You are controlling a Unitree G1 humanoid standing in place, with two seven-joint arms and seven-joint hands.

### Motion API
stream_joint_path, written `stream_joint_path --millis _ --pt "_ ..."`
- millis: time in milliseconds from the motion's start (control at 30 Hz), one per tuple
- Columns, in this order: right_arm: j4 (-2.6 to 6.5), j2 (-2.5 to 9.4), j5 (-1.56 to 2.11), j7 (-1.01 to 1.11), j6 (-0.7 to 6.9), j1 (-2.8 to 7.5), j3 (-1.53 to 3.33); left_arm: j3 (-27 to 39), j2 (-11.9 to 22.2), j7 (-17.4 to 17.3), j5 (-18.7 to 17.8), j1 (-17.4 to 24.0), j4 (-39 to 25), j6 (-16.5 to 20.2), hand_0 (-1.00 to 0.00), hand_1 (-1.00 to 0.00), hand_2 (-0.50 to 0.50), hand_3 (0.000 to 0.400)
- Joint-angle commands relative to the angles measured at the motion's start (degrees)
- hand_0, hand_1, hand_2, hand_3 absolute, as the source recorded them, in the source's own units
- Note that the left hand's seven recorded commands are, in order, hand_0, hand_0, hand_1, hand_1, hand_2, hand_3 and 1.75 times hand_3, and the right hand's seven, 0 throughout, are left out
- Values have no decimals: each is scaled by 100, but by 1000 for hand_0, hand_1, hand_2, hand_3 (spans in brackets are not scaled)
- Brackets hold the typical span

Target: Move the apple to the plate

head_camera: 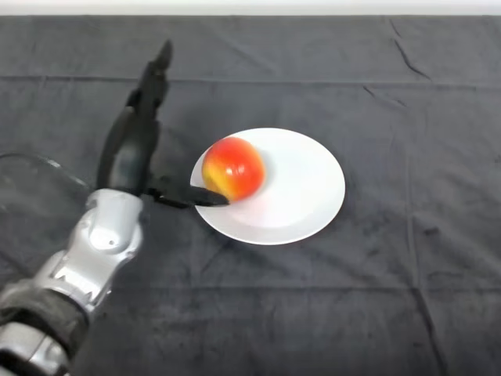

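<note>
— Lying where?
— Sitting on the white plate (pixel 301 196), toward its left edge: 1 red and yellow apple (pixel 233 168), upright, yellow patch facing the lower left.

— Resting on what?
— Lying flat on the dark cloth (pixel 376 305) covering the table, about at the surface's middle, well away from all 4 edges.

— Reaching in from where?
— Coming in from the lower left corner of the surface: silver-grey left arm (pixel 94 251), ending in the black left hand (pixel 133 153) just beside the plate's left edge.

— Gripping anything?
— Holding nothing. Spread wide, with fingers (pixel 156 74) stretching straight toward the far edge of the surface, apart from the apple. Thumb (pixel 196 195) pointing right, lying across the plate's left rim and touching, or nearly touching, the apple's lower left side.
</note>
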Motion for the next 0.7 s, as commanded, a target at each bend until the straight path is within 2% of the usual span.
stream_joint_path --millis 33,367,500,700 --pt "101 -98 -28 -70 -22 -41 -67 276 452 -26 -175 303 -398 -104 0 0 0 0" --pt "74 -88 -32 -82 -20 -32 -63 1454 1177 80 -690 1519 -1576 -187 0 0 0 0" --pt "64 -84 -33 -87 -19 -29 -61 1936 1267 236 -824 2015 -1862 -325 0 0 0 0" --pt "53 -81 -35 -93 -18 -25 -59 2510 1237 421 -945 2492 -2036 -473 0 0 0 0"
